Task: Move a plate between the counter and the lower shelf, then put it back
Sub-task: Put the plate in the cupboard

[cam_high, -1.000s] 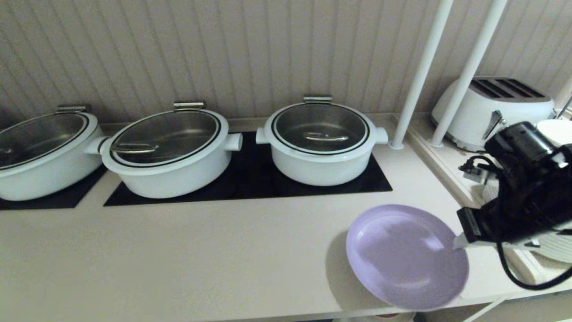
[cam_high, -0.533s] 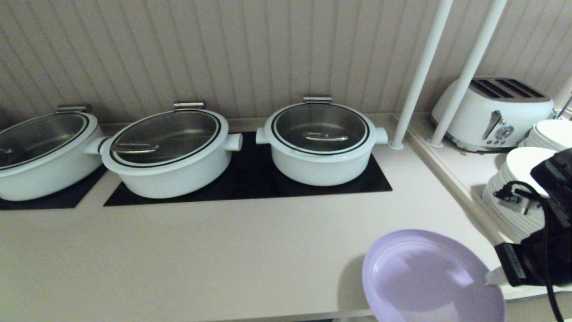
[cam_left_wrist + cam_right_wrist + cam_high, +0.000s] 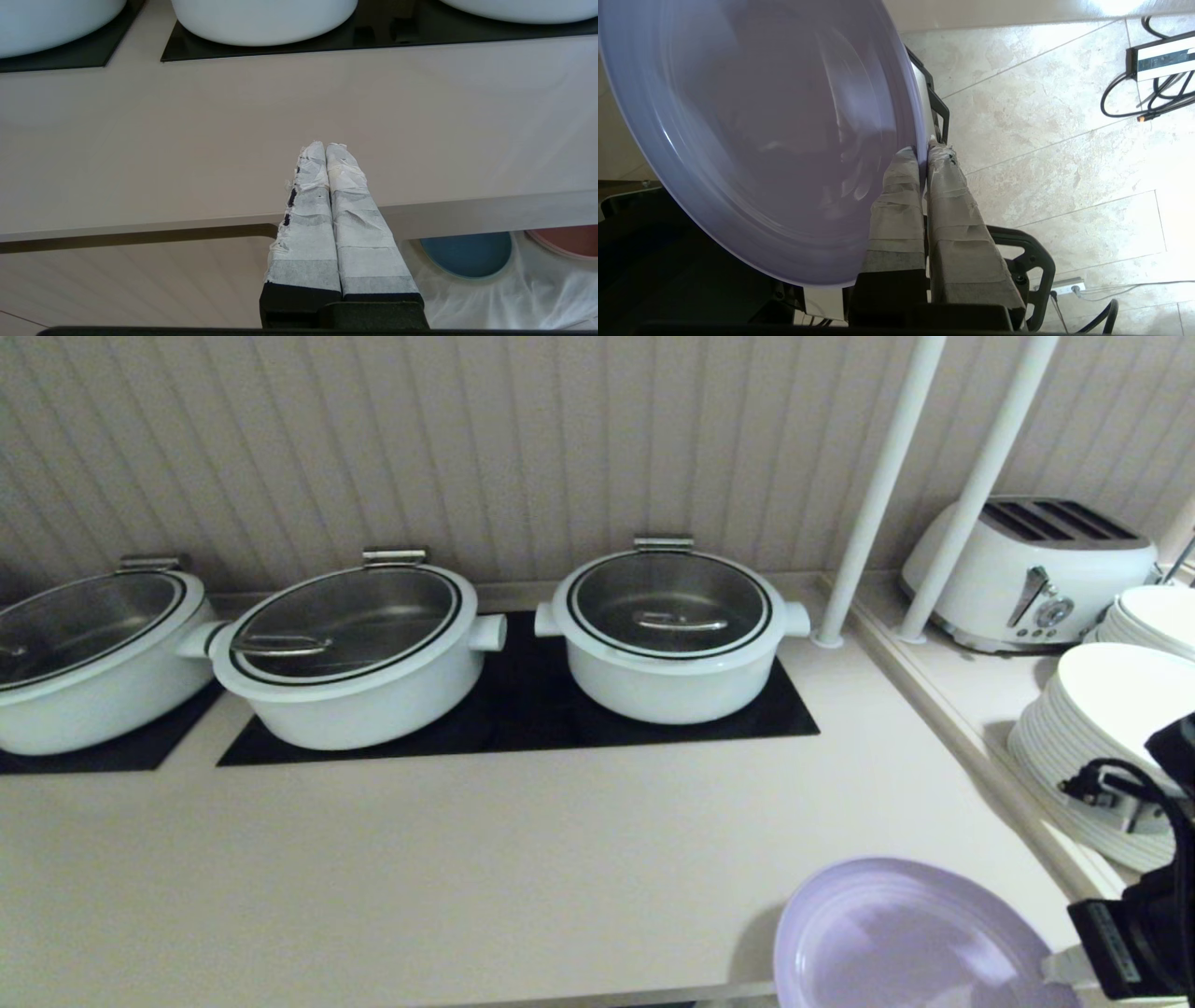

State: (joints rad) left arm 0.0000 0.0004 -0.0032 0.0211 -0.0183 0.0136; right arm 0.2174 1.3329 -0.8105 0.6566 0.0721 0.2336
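Right gripper (image 3: 923, 158) fingers pinch the rim of the small round lilac glossy plate (image 3: 910, 943), carried past the near right edge of the glossy beige surface (image 3: 467, 859), prob. heading to lower shelf. Left gripper (image 3: 325, 151) parked, fingers closed, empty.

Three pots (image 3: 668, 633) on the counter (image 3: 467, 868), toaster (image 3: 1027, 569) rightward.
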